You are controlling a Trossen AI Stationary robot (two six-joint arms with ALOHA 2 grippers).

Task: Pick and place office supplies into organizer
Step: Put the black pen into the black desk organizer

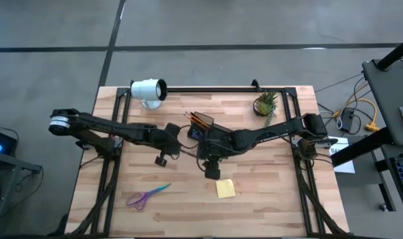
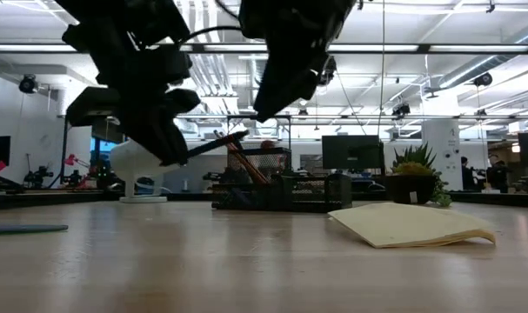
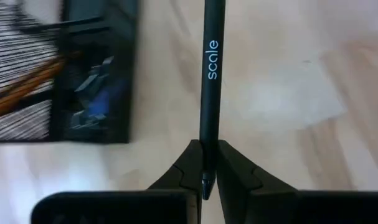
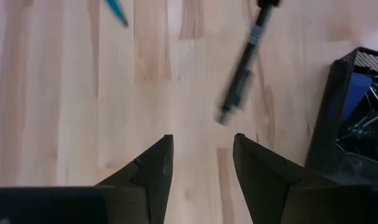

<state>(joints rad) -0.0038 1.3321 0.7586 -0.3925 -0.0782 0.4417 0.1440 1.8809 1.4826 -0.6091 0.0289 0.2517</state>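
Observation:
A black pen [image 3: 210, 68] printed "scale" is in my left gripper [image 3: 205, 148], which is shut on it just left of the black mesh organizer [image 1: 200, 127]. Orange pencils [image 1: 201, 119] lean in the organizer's taller section. My right gripper [image 4: 201, 142] hangs open over bare wood in front of the organizer, with nothing between its fingers. The yellow sticky-note pad [image 1: 226, 188] lies flat nearer the front edge. The purple-and-blue scissors [image 1: 147, 195] lie flat at the front left. My left gripper pinches the pen near one end [image 3: 205, 163] between its two fingers. The rest of the pen sticks out forward from the fingertips. The fingers slant down from the table's left side. The pen [image 2: 216, 143] is lifted clear of the table, its free end toward the organizer.
A white cylindrical lamp [image 1: 148, 91] stands at the back left and a small potted plant [image 1: 266, 103] at the back right. A dark rail [image 1: 208, 88] runs along the far edge. Bare wood lies between the scissors and the pad.

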